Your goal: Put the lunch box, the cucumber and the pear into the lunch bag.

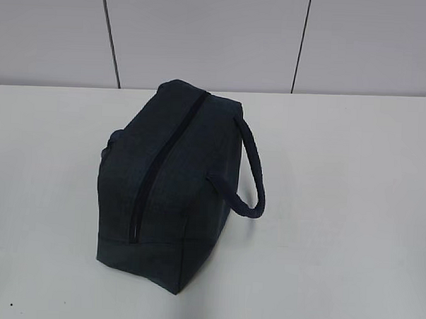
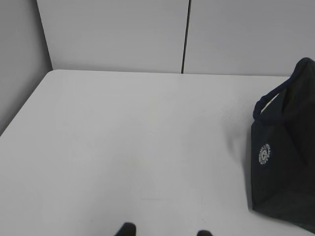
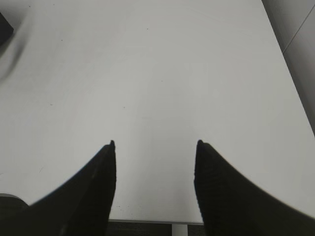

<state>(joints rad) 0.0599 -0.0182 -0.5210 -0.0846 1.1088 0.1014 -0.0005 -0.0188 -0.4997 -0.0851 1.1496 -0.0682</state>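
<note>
Here, left to right: left gripper (image 2: 165, 232) low at the bottom edge of its wrist view — only two dark fingertips (image 2: 126, 229) showing, spread apart with bare white table (image 2: 123, 147) between, nothing held. Further right in that view, the lunch bag (image 2: 288, 162), navy, with a small round white logo (image 2: 265, 154) on its end panel and a strap handle (image 2: 273, 101) curving above. From the exterior camera, standing upright mid-table, top zipper (image 1: 163, 157) closed, one handle (image 1: 253, 172) looping off the right side. Rightmost, right gripper (image 3: 154, 147) — jaws wide apart over bare tabletop, empty.
</note>
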